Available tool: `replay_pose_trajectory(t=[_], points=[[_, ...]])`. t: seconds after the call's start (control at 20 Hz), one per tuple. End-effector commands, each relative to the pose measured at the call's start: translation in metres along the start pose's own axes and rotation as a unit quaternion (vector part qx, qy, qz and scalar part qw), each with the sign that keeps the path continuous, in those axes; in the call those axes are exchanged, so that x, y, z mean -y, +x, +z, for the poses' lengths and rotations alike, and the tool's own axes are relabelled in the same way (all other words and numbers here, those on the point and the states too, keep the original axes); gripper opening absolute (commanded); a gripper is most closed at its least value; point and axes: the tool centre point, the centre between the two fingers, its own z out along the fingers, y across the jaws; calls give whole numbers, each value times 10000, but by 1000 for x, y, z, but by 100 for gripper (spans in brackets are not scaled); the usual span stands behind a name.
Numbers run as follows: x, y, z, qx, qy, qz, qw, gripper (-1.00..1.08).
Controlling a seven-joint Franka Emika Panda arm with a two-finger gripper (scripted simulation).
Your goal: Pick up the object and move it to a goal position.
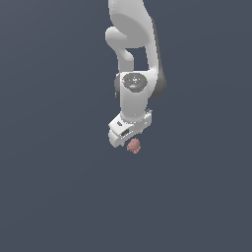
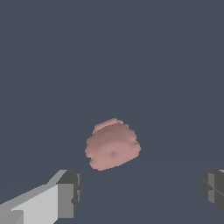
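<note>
One salmon blob (image 2: pixel 112 145) on plain slate-grey ground (image 1: pixel 54 187), white arm's jaws (image 2: pixel 142 192) spread wide, gripping nothing

We list the object (image 1: pixel 133 145) as salmon pink, evenly tinted, with slightly darker pink shading in its ridged folds and no printed pattern. We list the arm (image 1: pixel 134 54) as plain white with dark grey bands at its joints and a grey cap bearing a small green dot. We record the pincer (image 2: pixel 141 192) as white-bodied, its fingers (image 2: pixel 70 192) tipped with dark grey pads. We note the background surface (image 1: pixel 49 197) as uniform slate blue-grey, unpatterned.
</note>
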Motion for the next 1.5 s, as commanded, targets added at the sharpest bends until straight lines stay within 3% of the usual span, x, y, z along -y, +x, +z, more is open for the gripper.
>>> replay_pose_trajectory(t=[0.0, 0.65, 1.15, 1.45], points=[[4, 1, 7, 4, 0, -400, 9992, 100], [17, 2, 29, 0, 13, -1696, 9855, 100], [18, 2, 34, -1, 16, -1814, 9834, 100], [19, 2, 60, -1, 17, -1832, 9831, 100]])
